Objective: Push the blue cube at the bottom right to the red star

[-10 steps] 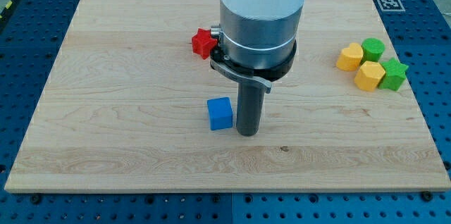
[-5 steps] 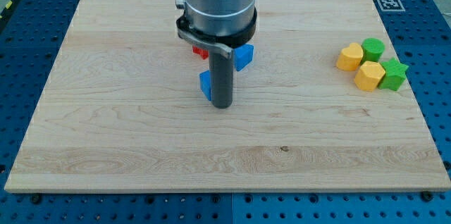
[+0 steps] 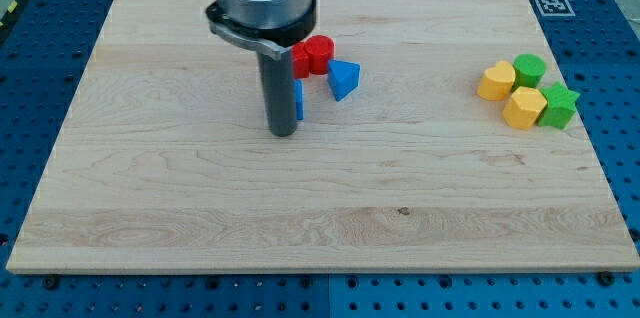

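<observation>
my tip point(image 3: 283, 132) rests on the bench point(image 3: 150, 208), no hand to clench. the blue cube point(image 3: 298, 100) touches its right side, mostly hidden. it looks light, rigid and slippery; push a flat face squarely.

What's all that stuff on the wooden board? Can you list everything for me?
Wooden board: one, pale wood, on a blue pegboard table.
Blue cube: one, mostly hidden behind the rod, centre-left.
Red star: one, partly hidden, just above the cube.
Red cylinder: one, beside the star.
Blue triangular block: one, right of the cube.
Yellow blocks: two, view's right.
Green cylinder: one, view's right.
Green star: one, far right.
Printed marker: one, top right corner.
My tip: one dark rod end, just left of the blue cube.
</observation>
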Robot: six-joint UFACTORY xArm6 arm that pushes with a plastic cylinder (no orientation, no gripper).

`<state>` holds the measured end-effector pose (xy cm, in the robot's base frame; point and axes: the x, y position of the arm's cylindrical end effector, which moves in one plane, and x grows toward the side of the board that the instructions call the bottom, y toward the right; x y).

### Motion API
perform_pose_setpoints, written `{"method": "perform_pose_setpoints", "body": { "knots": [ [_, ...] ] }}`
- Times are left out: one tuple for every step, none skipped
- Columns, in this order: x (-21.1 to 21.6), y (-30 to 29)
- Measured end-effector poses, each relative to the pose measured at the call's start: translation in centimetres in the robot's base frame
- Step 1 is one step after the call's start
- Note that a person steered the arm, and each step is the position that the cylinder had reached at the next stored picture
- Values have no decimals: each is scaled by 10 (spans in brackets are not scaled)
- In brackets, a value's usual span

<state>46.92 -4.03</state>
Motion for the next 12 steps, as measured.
{"method": "perform_pose_setpoints", "body": {
  "knots": [
    [0, 5],
    [5, -11],
    [11, -60],
    [-9, -73],
    [-27, -44],
    [-28, -29],
    [-27, -24],
    [11, -24],
    [22, -21],
    [22, 1],
    [21, 13],
    [15, 19]
  ]
}}
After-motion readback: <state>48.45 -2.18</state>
